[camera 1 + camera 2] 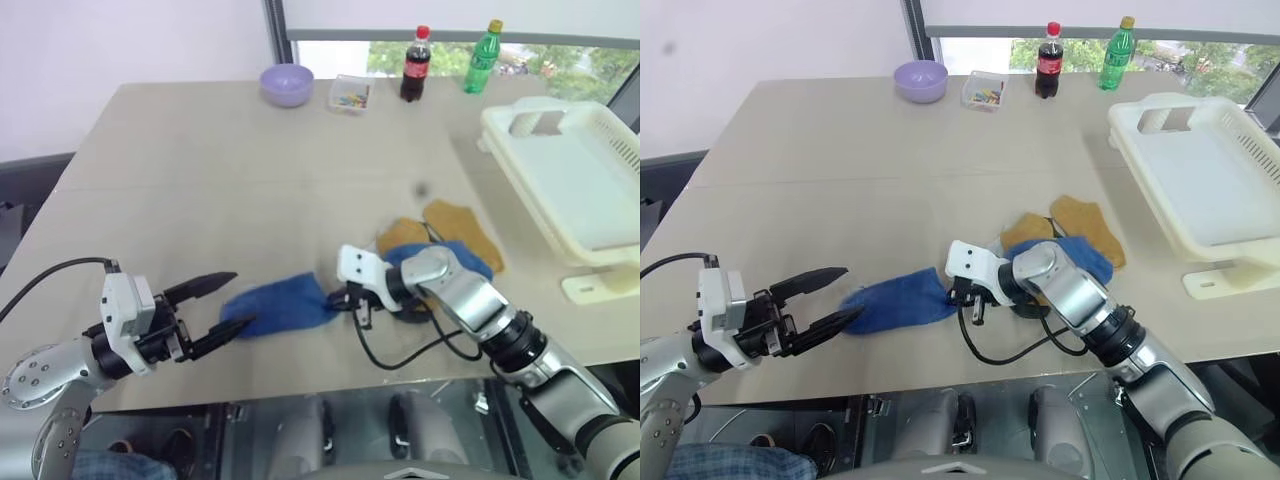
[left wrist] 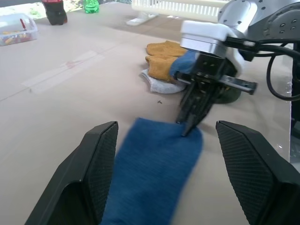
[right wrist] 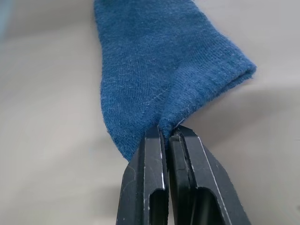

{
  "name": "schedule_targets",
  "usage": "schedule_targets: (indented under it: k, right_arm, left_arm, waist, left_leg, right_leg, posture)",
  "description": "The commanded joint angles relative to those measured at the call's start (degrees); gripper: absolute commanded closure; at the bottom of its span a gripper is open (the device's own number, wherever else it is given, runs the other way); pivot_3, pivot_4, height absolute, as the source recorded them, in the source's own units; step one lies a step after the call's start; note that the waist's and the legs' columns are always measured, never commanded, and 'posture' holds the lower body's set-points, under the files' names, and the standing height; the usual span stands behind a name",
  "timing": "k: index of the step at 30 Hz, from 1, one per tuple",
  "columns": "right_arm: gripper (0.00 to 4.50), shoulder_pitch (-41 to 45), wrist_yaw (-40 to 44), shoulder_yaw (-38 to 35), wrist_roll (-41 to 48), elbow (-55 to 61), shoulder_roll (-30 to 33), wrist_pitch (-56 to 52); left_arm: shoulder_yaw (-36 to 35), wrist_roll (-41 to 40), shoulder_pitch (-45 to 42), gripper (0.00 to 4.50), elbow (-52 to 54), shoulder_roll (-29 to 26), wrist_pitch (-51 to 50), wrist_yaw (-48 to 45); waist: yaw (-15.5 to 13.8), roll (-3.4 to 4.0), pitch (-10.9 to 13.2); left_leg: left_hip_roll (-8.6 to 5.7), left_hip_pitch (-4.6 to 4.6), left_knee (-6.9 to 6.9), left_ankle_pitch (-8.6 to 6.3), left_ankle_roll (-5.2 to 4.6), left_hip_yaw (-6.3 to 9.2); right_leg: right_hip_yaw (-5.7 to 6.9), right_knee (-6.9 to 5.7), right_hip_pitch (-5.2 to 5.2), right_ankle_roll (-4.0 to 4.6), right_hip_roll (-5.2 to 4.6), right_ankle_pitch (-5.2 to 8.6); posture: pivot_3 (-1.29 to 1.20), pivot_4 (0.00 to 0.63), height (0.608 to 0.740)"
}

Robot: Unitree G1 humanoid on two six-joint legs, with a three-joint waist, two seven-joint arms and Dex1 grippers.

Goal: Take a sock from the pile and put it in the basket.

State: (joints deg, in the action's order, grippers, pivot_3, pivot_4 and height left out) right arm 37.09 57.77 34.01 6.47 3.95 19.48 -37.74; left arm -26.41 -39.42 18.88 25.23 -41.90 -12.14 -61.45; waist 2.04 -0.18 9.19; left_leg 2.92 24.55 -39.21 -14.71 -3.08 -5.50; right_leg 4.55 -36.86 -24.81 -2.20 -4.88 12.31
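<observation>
Two claws in view over beige tabletop (image 1: pixel 200 160). Right claw (image 3: pixel 167 133) clamped on near edge of one royal blue sock (image 1: pixel 280 305), black fingers pressed together with fabric pinched between tips; seen plainly in right wrist view. Sock lying flat on tabletop, stretched out from right claw toward left claw, apart from rest of pile (image 1: pixel 440 240). Left claw (image 1: pixel 228 305) held level just above tabletop, fingers (image 2: pixel 98 154) spread wide, far end of blue sock lying between them; no contact with fabric visible. Remaining pile just behind right wrist: two mustard yellow socks (image 1: pixel 460 228) side by side, second blue sock (image 1: pixel 1080 255) partly under arm, pale grey sock (image 2: pixel 161 84) at near edge in left wrist view, dark item under arm, too hidden to name with certainty. Cream-white basket (image 1: pixel 600 150) at right edge of tabletop, slotted wall and cut-out handle visible, well apart from pinched sock; nothing seen inside. At far edge: lilac bowl (image 1: pixel 287 84), small clear box (image 1: pixel 350 94) with coloured bits, dark cola bottle (image 1: pixel 415 65) with red cap, green bottle (image 1: pixel 481 57) with yellow cap. Black cable (image 1: pixel 400 355) looping beneath right wrist.
</observation>
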Motion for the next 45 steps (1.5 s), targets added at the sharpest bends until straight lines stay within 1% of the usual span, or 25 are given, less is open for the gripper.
schedule_targets:
  k: [1,2,5,6,7,9,12,14,18,21,24,26,30,31,32,35,36,37,45]
  right_arm:
    - [4.39,-0.04,1.54,0.34,0.44,1.9,0.81,-0.52]
    - [4.39,0.0,1.36,0.15,0.36,1.95,0.95,-0.7]
    - [3.51,-0.37,0.14,-1.0,0.78,2.99,1.04,-2.29]
    - [2.99,-0.71,0.18,-1.06,0.93,3.93,1.53,-2.8]
    - [2.58,-1.05,-0.29,-1.19,0.78,4.86,1.95,-3.43]
    - [1.54,-2.01,-1.27,-2.41,1.08,7.4,3.19,-5.27]
    - [1.54,-3.61,-1.65,-6.91,2.77,12.77,6.73,-6.35]
    - [1.54,-4.11,-1.99,-8.44,3.36,14.8,8.02,-6.26]
    - [1.54,-4.68,-2.54,-15.24,3.6,17.47,14.88,-6.29]
    - [1.54,-5.43,-2.64,-16.51,2.2,16.66,19.08,-4.42]
    - [1.54,-6.77,-3.58,-15.03,-1.18,13.98,22.07,-0.33]
    - [1.54,-7.46,-4.02,-14.08,-2.57,12.7,22.38,1.68]
    - [1.54,-7.5,-4.8,-14.46,-3.01,11.86,21.23,2.34]
    - [2.07,-7.37,-5.01,-14.64,-3.1,11.7,21.05,2.42]
    - [2.37,-7.24,-5.09,-14.79,-3.18,11.5,20.97,2.53]
    - [3.83,-6.94,-4.91,-15.21,-3.27,11.36,20.9,2.65]
    - [4.2,-6.91,-4.77,-15.32,-3.18,11.46,20.94,2.59]
    - [4.46,-6.94,-4.58,-15.41,-3.01,11.64,21.02,2.48]
    - [4.46,-7.03,-4.02,-15.99,-3.02,11.88,21.78,2.14]
  left_arm:
    - [-0.06,0.33,-0.37,0.91,0.66,-0.29,0.37,-0.13]
    - [0.05,0.38,-0.52,0.91,0.52,-0.31,0.4,-0.19]
    - [0.35,0.55,-1.01,0.91,0.12,-0.44,0.43,-0.39]
    - [0.45,0.6,-1.15,0.91,0.08,-0.45,0.41,-0.4]
    - [0.56,0.65,-1.25,0.91,0.07,-0.48,0.4,-0.42]
    - [0.69,0.68,-1.36,0.91,0.05,-0.48,0.43,-0.5]
    - [1.07,0.94,-1.44,0.91,-0.25,-0.3,0.71,-0.68]
    - [1.19,1.07,-1.4,0.91,-0.45,-0.18,0.95,-0.85]
    - [2.13,1.42,-2.35,0.91,-1.14,0.02,1.2,-1.01]
    - [2.55,1.56,-2.94,0.91,-1.48,0.05,1.16,-1.23]
    - [3.21,1.76,-3.81,0.91,-2.0,0.03,1.07,-1.42]
    - [3.62,1.84,-4.39,0.91,-2.29,0.05,1.05,-1.53]
    - [3.89,1.76,-4.82,0.91,-2.4,0.02,1.0,-1.66]
    - [3.85,1.76,-4.75,0.91,-2.49,0.04,1.09,-1.81]
    - [3.86,1.77,-4.75,0.91,-2.56,0.06,1.13,-1.88]
    - [3.9,0.68,-4.35,0.91,-2.56,-0.1,0.1,-2.46]
    - [3.9,0.36,-4.25,0.91,-2.52,-0.19,-0.26,-2.64]
    - [3.86,0.2,-4.2,0.91,-2.47,-0.21,-0.44,-2.74]
    - [3.88,0.18,-4.26,0.91,-2.49,-0.01,-0.43,-3.05]
  waist:
    - [-0.03,0.0,0.0]
    - [-0.04,0.0,0.0]
    - [-0.13,0.0,0.0]
    - [-0.15,0.0,0.0]
    - [-0.18,0.0,0.0]
    - [-0.3,0.0,0.0]
    - [-0.7,0.0,0.0]
    - [-1.1,0.0,0.0]
    - [-1.43,0.02,0.01]
    - [-1.47,0.0,0.01]
    - [-1.42,-0.01,0.01]
    - [-1.37,-0.01,0.01]
    - [-1.22,-0.02,0.01]
    - [-1.27,-0.02,0.01]
    - [-1.31,-0.02,0.01]
    - [-1.36,-0.02,0.01]
    - [-1.35,-0.02,0.01]
    - [-1.36,-0.02,0.01]
    - [-1.37,-0.02,0.01]
  left_leg:
    - [0.0,0.0,0.0,0.0,0.0,0.0]
    - [0.0,0.0,0.0,0.0,0.0,0.0]
    - [0.0,0.01,0.0,0.0,0.0,0.01]
    - [0.0,0.01,0.0,0.0,0.0,0.0]
    - [0.0,0.01,0.0,0.0,0.0,0.0]
    - [-0.01,0.02,0.0,0.0,0.0,0.0]
    - [-0.02,0.04,0.0,0.0,0.0,0.0]
    - [-0.04,0.03,-0.01,0.0,0.0,0.0]
    - [-0.02,0.04,-0.01,-0.01,-0.01,0.01]
    - [-0.09,0.05,-0.02,-0.01,-0.02,0.03]
    - [-0.13,0.05,-0.01,-0.02,-0.03,0.04]
    - [-0.16,0.05,-0.01,-0.01,-0.03,0.03]
    - [-0.17,0.03,-0.02,-0.01,-0.03,0.0]
    - [-0.16,0.03,-0.02,-0.01,-0.03,0.01]
    - [-0.15,0.03,-0.02,-0.01,-0.03,0.01]
    - [-0.12,0.04,-0.02,-0.01,-0.03,0.02]
    - [-0.12,0.04,-0.02,-0.01,-0.03,0.02]
    - [-0.12,0.04,-0.02,-0.01,-0.03,0.01]
    - [-0.12,0.04,-0.02,-0.01,-0.03,0.03]
  right_leg:
    - [0.0,0.0,0.0,0.01,0.0,0.01]
    - [0.0,0.0,0.0,0.01,0.0,0.0]
    - [0.0,0.0,0.0,0.0,0.0,0.0]
    - [0.0,0.0,0.0,0.0,0.0,0.0]
    - [0.0,0.0,0.0,0.0,-0.01,0.0]
    - [0.0,0.01,0.0,0.0,-0.02,0.0]
    - [0.01,0.01,-0.01,0.02,-0.03,0.01]
    - [0.0,0.02,-0.01,0.05,-0.04,0.03]
    - [0.03,0.02,-0.01,0.06,-0.02,0.04]
    - [0.04,0.04,0.01,0.11,-0.06,0.07]
    - [0.04,0.05,0.0,0.15,-0.06,0.1]
    - [0.04,0.05,0.0,0.14,-0.05,0.1]
    - [0.0,0.04,0.0,0.02,-0.03,0.03]
    - [0.0,0.04,0.0,0.0,-0.02,0.02]
    - [0.0,0.04,0.0,0.0,-0.02,0.02]
    - [0.0,0.04,0.0,0.02,-0.03,0.03]
    - [0.0,0.04,0.0,0.02,-0.04,0.03]
    - [0.0,0.04,0.0,0.02,-0.04,0.03]
    - [0.01,0.04,0.0,0.02,-0.04,0.03]
  posture:
    - [0.0,0.15,0.733]
    - [0.0,0.15,0.733]
    - [0.0,0.15,0.733]
    - [0.0,0.15,0.733]
    - [0.0,0.15,0.733]
    - [0.0,0.15,0.733]
    - [0.0,0.15,0.733]
    - [0.0,0.15,0.733]
    - [0.0,0.15,0.733]
    - [0.0,0.15,0.733]
    - [0.0,0.15,0.733]
    - [0.0,0.15,0.733]
    - [0.0,0.15,0.733]
    - [0.0,0.15,0.733]
    - [0.0,0.15,0.733]
    - [0.0,0.15,0.733]
    - [0.0,0.15,0.733]
    - [0.0,0.15,0.733]
    - [0.0,0.15,0.733]
